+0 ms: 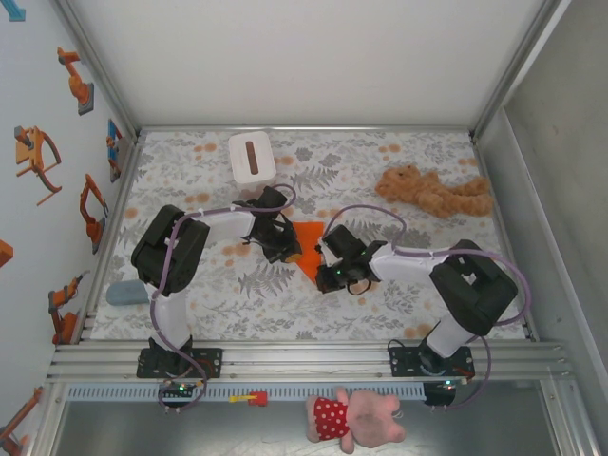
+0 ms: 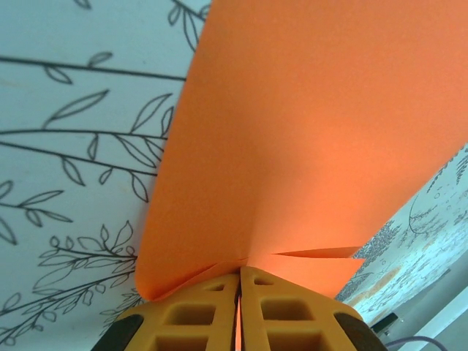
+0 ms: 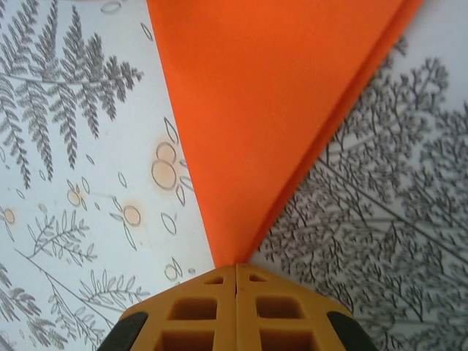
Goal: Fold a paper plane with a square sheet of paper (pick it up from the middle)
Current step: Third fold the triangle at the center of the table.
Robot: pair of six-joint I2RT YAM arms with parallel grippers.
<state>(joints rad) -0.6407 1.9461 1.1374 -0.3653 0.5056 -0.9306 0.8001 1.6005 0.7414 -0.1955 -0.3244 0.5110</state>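
Note:
The square sheet of paper (image 1: 309, 242) is bright orange and folded into a tapering shape with a pointed end, lying at mid-table between the two grippers. My left gripper (image 1: 291, 249) is shut on one edge of it; in the left wrist view the orange paper (image 2: 314, 131) runs down between the yellow fingers (image 2: 292, 314), and a folded flap shows at the right. My right gripper (image 1: 320, 266) is shut, its tips (image 3: 236, 266) meeting the pointed end of the paper (image 3: 270, 110), which lies flat on the patterned cloth. No paper shows between the right fingers.
A white tissue box (image 1: 252, 157) stands at the back left, just behind the left arm. A tan plush toy (image 1: 432, 193) lies at the back right. A grey-blue object (image 1: 126, 292) sits at the left edge. A pink plush (image 1: 353, 416) lies in front of the rail.

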